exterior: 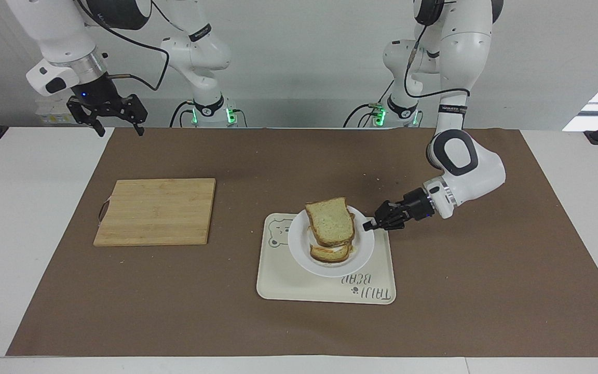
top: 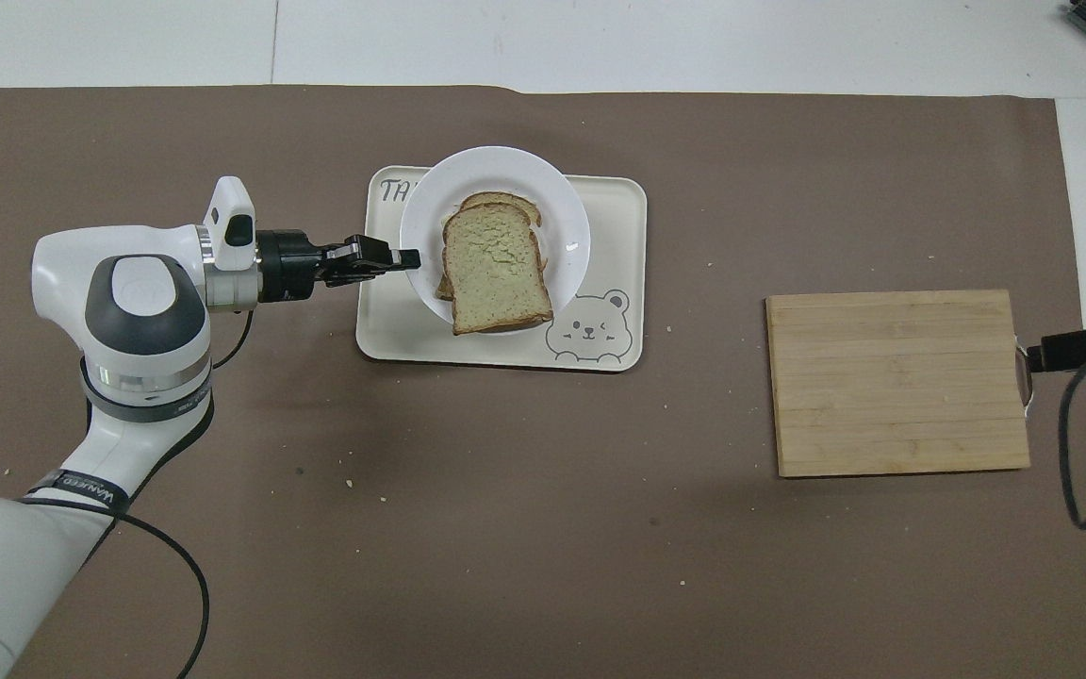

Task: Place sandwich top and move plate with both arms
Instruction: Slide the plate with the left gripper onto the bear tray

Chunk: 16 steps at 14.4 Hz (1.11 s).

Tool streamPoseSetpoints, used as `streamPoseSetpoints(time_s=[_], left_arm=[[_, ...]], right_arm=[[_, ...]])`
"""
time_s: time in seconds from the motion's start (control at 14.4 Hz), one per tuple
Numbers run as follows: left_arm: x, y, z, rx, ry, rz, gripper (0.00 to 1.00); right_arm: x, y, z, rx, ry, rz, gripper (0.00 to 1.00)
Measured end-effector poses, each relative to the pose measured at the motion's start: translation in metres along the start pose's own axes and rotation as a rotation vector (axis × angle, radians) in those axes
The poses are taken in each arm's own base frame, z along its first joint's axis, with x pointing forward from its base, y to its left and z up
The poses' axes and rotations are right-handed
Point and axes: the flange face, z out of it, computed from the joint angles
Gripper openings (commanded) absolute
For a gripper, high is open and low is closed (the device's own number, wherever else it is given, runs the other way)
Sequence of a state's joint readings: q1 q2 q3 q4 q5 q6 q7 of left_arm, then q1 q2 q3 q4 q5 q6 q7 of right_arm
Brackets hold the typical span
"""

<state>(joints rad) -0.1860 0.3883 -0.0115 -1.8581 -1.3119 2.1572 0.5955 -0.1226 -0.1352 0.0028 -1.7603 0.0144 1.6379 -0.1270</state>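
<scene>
Sandwich top, a light-brown slice with a darker crust and pale speckled face, lies on a second slice on the white plate. That lower slice peeks out from under it on the side away from the robots. The plate is over a cream tray printed with a bear and lettering, covering part of the lettering in the overhead view; it hangs above the tray, not resting on it.

The left pincer reaches in low, nearly level, from the left arm's end, pinched closed on the plate's rim.

The right pincer is up in the air with fingers spread wide, holding nothing, over the brown mat by the cutting board's handle; that arm waits.

A wooden cutting board lies flat on the mat toward the right arm's end, well apart from the tray. Crumbs dot the mat on the white surface.
</scene>
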Motion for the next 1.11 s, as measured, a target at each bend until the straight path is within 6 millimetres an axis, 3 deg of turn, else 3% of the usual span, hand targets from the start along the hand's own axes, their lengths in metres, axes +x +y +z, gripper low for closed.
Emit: streamPoseSetpoints(time_s=[0.28,0.9,0.97,1.11], left_arm=[[0.011,-0.015,0.015,0.043,-0.012,0.006,0.00],[0.012,-0.013,0.035,0.144,-0.068,0.011,0.00],[0.011,-0.012,0.038,0.150,-0.066,0.005,0.04],[0.008,-0.008,0.045,0.155,-0.071,0.002,0.65]], right_arm=[[0.000,0.000,0.000,0.000,0.000,-0.001,1.00],[0.000,-0.001,0.000,-0.001,0.000,-0.001,1.00],[0.000,-0.001,0.000,-0.002,0.000,-0.001,1.00],[0.000,-0.003,0.000,-0.003,0.000,-0.003,1.00]])
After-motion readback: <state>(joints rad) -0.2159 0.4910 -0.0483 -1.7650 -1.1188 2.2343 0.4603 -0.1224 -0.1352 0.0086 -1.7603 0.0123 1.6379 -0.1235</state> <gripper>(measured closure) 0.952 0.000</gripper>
